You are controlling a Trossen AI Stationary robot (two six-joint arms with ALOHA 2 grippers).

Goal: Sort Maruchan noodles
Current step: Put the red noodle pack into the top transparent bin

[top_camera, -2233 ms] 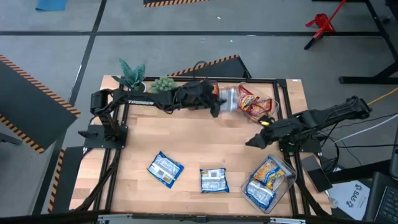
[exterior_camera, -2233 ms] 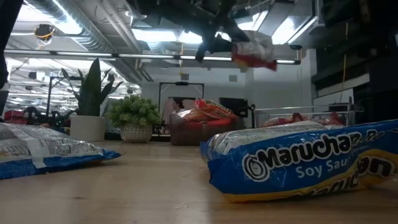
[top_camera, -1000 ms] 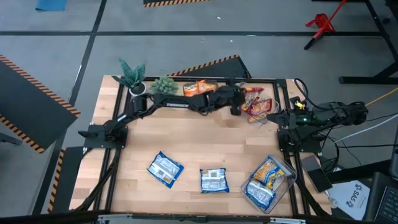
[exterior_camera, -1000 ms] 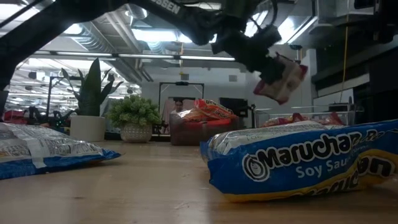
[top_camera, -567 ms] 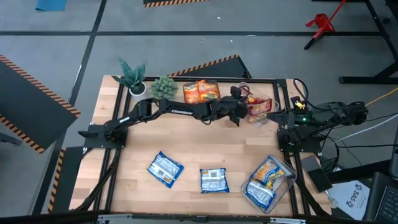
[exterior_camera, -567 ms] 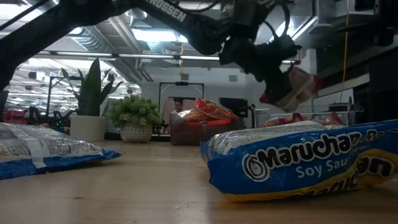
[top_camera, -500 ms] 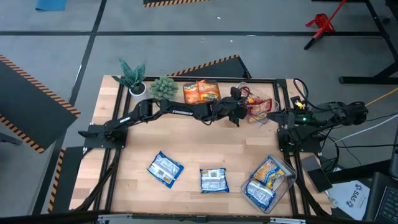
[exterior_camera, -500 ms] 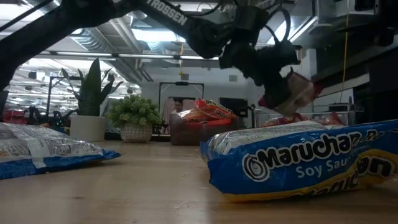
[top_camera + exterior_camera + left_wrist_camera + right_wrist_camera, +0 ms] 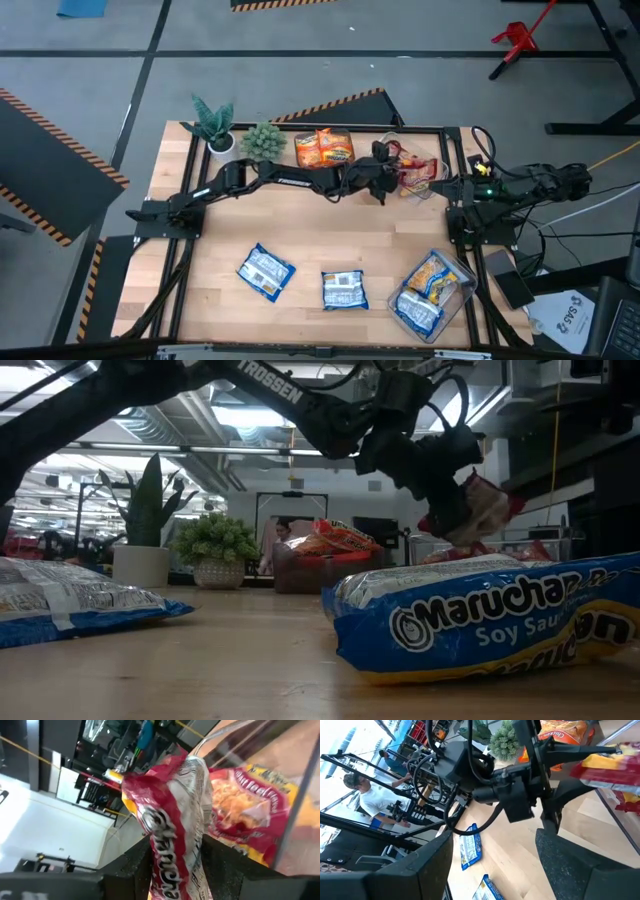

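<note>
Since a second ago, left gripper (image 9: 384,168) has carried its red Maruchan packet (image 9: 172,825) rightward to the rim of the far-right clear bin (image 9: 436,178); jaws clamp the packet. Right gripper (image 9: 465,184) waits right of that bin, jaws wide, holding nothing.

The middle of the wooden surface (image 9: 330,235) lies bare, giving open room between the far edge and the near edge. Along the far edge stand two potted plants (image 9: 238,135), a bin of orange packets (image 9: 323,148) and a clear bin (image 9: 420,170), with the left arm (image 9: 285,180) stretched across them. Near the near edge lie two blue packets (image 9: 305,280), and another bin (image 9: 432,295) fills the near right corner.
</note>
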